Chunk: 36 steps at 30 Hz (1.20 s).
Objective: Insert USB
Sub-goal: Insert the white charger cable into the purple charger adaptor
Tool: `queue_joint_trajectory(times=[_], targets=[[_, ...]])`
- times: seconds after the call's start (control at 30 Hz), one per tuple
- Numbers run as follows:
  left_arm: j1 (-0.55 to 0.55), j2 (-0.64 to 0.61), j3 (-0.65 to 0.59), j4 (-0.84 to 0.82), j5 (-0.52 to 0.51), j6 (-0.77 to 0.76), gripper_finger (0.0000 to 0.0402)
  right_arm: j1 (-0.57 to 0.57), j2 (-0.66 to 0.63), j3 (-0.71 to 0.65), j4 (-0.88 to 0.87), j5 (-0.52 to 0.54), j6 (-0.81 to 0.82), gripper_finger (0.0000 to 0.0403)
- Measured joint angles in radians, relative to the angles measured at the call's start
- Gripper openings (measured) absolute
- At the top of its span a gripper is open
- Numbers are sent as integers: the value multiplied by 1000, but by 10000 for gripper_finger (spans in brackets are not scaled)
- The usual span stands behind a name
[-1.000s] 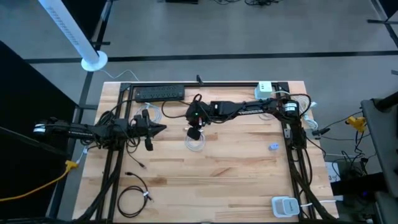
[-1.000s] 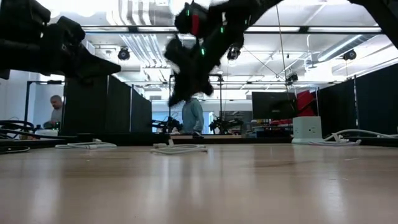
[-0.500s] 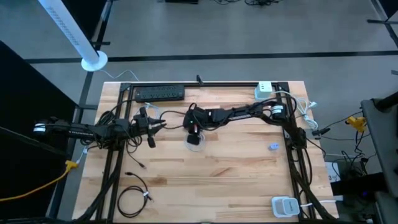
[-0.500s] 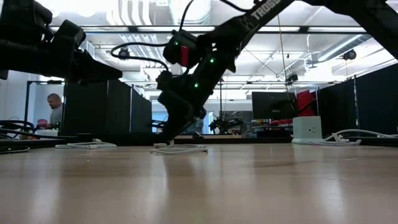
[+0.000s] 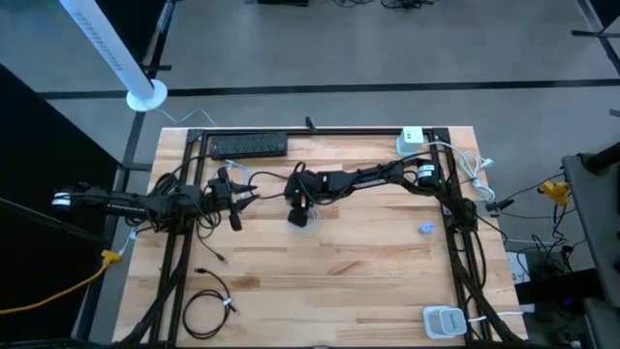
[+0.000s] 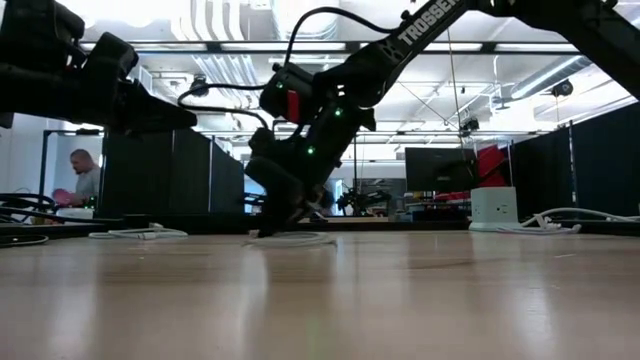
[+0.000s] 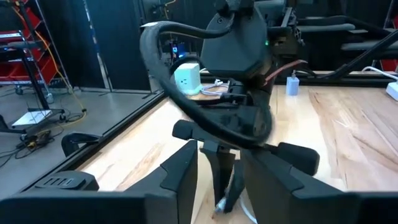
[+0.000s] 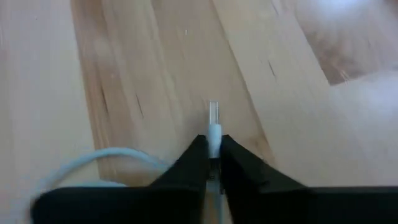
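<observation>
Right pincer clamped on white USB plug, just above wooden table.

A: Where does the right gripper sit?

B: Down at the middle of the table, on a coiled cable whose plug sticks out between its fingertips.

A: And the left gripper?

B: Just left of it, raised off the table. The power strip lies along the far edge behind both, a charger at the far right corner.
</observation>
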Motion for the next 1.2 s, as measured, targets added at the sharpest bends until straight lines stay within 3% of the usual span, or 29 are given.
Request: queue_joint_trajectory(times=[0.37, 0.83, 1.07, 1.2], targets=[[0, 2, 15, 64, 36, -4, 111, 4, -215, 24, -99, -10, -109, 14], [0, 140, 279, 62, 105, 114, 118, 36, -434, 22, -78, -11, -128, 14], [-1, 257, 374, 59, 116, 96, 113, 77, -456, 22, -79, -16, -129, 14], [0, 311, 440, 0, 197, 73, 104, 102, -471, 23, -59, -18, -151, 14]])
